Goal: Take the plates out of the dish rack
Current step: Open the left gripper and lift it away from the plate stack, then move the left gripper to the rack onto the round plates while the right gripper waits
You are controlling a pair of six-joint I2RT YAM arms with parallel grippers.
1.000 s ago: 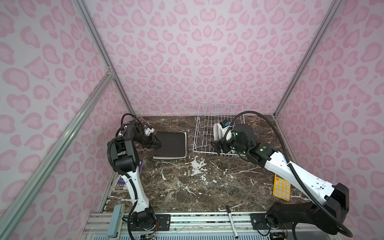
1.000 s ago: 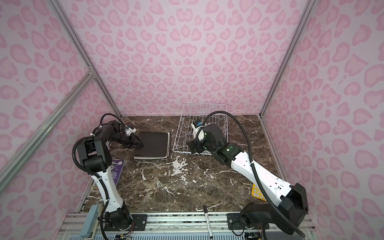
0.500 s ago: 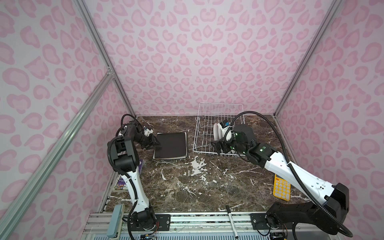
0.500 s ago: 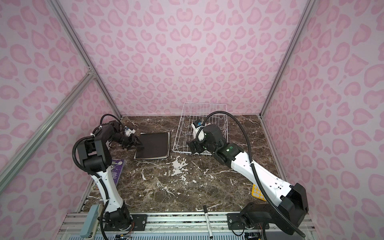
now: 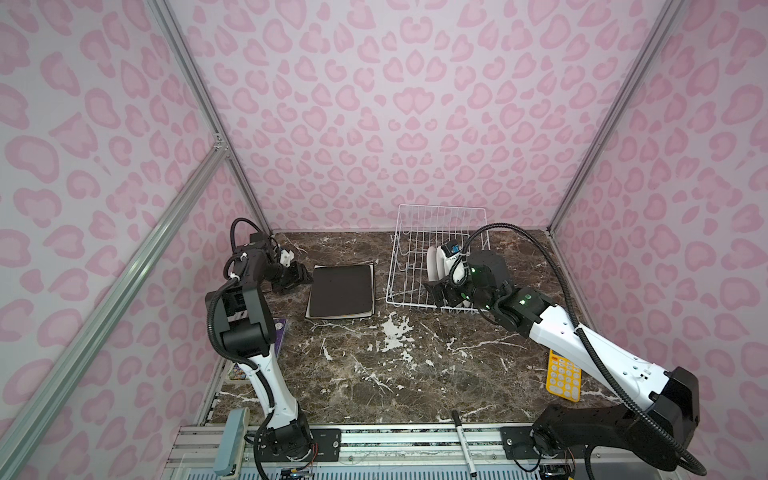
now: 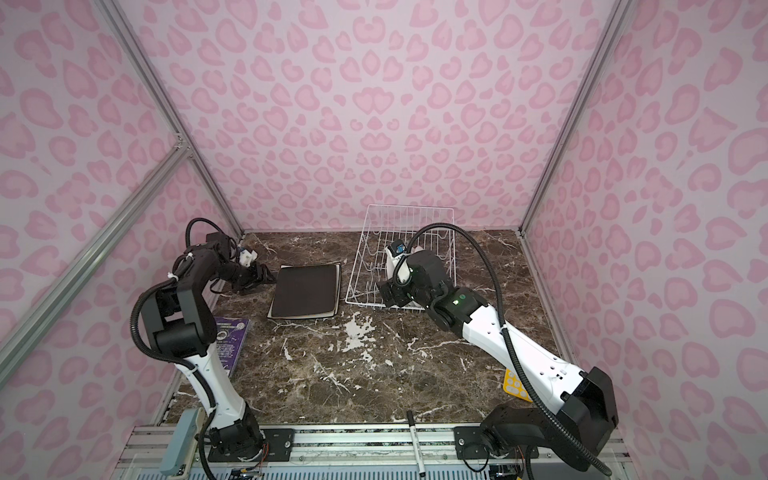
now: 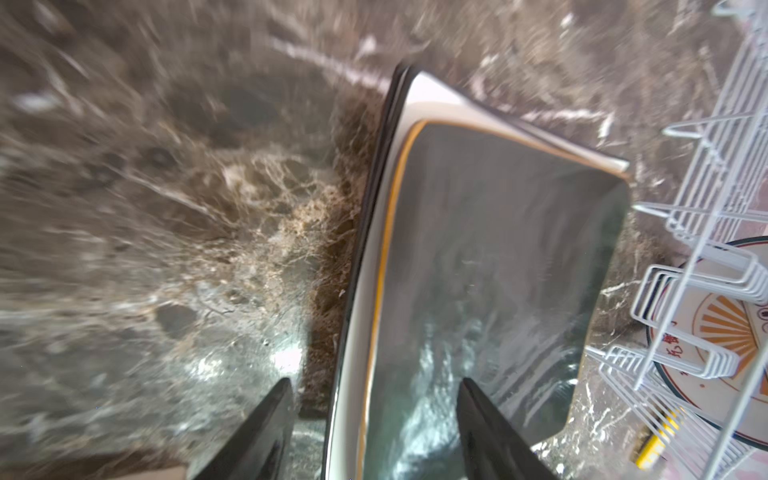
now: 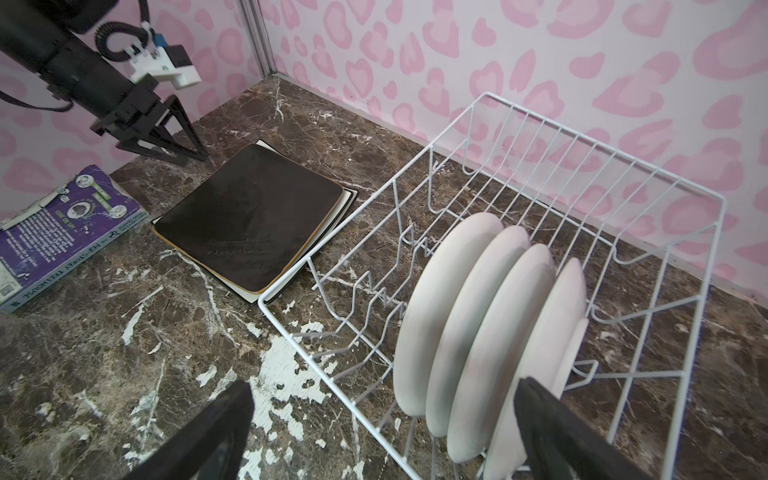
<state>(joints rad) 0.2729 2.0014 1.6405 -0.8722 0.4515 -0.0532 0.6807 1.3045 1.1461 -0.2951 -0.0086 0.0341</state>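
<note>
four round plates in the rack, square stack out on the table

i have one marble table [image 5: 374, 374], and most of its open room is the wide bare stretch across the middle and front. one white wire dish rack [image 5: 409, 266] sits at the back, right of centre, with its far side close to the wall. one stack of square plates [image 5: 341, 291] lies flat just beside the rack's left side, dark plate on top; in the right wrist view i count three layers at its edges, and its nearest corner almost meets the rack's corner.

four round plates [image 8: 478, 324] stand on edge in a tight row toward the front right of the rack, backs facing my right wrist camera. one purple book [image 8: 62, 232] lies along the left table edge. one yellow calculator [image 5: 563, 376] lies near the right edge, partly under the right arm. one marker [image 5: 464, 440] rests on the front rail.

the left gripper [image 5: 307, 278] hangs at the stack's left edge, jaws spread, pinching nothing. the right gripper [image 8: 384, 384] is at the rack's front rim, jaws spread wide, gripping nothing, with the plate row ahead between its fingers.
</note>
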